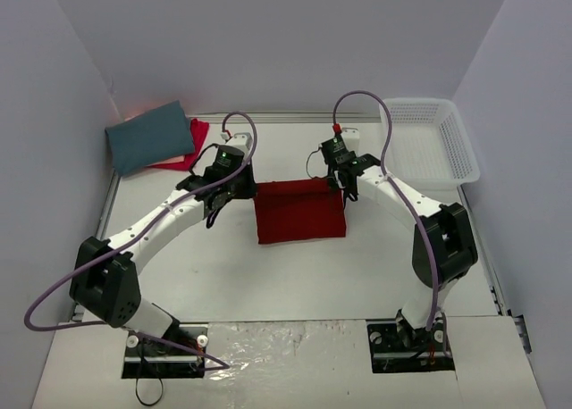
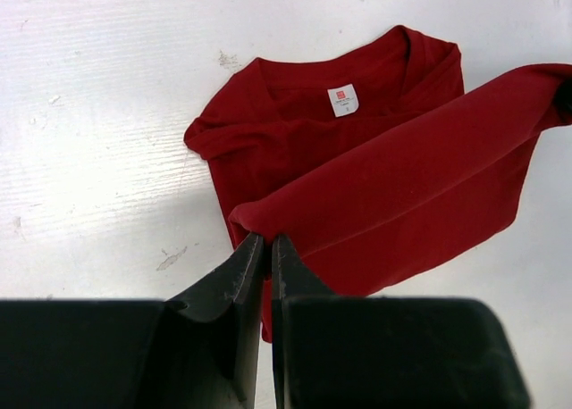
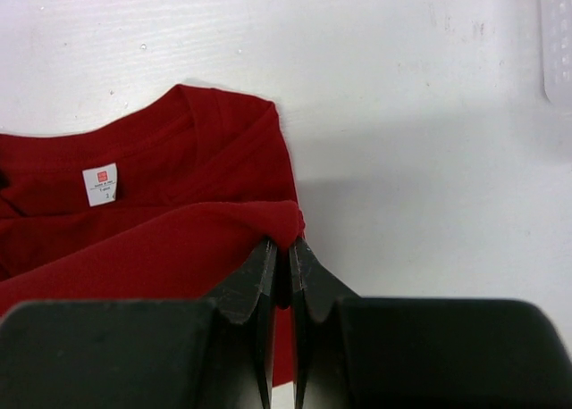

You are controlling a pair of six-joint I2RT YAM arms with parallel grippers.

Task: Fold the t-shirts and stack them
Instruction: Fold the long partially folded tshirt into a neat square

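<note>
Here, left gripper and right gripper each clamp a lifted corner of the deep red soft cloth t-shirt lying centrally on the white table, where uneven travel could skew the fold or tug a thin pinch free.

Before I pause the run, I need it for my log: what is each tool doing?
Left tool: closed, pinching a lifted edge of the deep red t-shirt.
Right tool: closed, pinching the same shirt's edge.
</note>
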